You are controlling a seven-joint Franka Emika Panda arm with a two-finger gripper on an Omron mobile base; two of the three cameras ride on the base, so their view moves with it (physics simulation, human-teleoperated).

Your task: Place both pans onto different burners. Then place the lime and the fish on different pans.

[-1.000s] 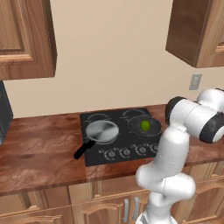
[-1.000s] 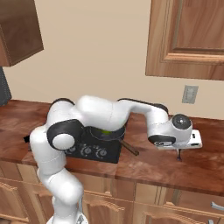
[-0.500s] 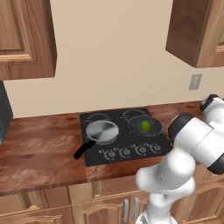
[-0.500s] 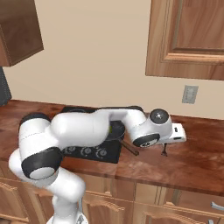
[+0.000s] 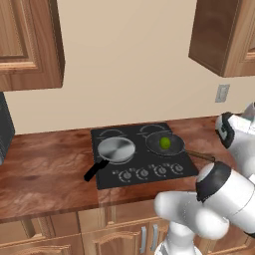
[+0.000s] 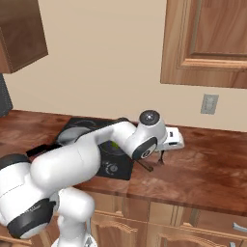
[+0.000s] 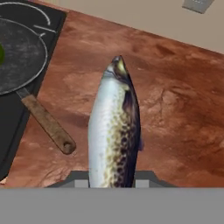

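From the left base view we see the black cooktop [image 5: 140, 154] set into the wooden counter [image 5: 45, 172], with bare counter on both sides. The silver pan [image 5: 116, 150] sits on the front left burner, its black handle reaching over the cooktop's left front edge. The dark pan [image 5: 164, 143] sits to its right, holding the lime [image 5: 165, 143], with its brown handle crossing the cooktop's right edge.

From the right base view we find the gripper [image 6: 161, 157] hanging above open counter, right of the cooktop and well short of the wall outlet [image 6: 209, 103].

In the hand view the jaws are pressed in on the fish [image 7: 115, 138], which points away over bare wood. The dark pan's rim and handle lie at left, apart from the fish.
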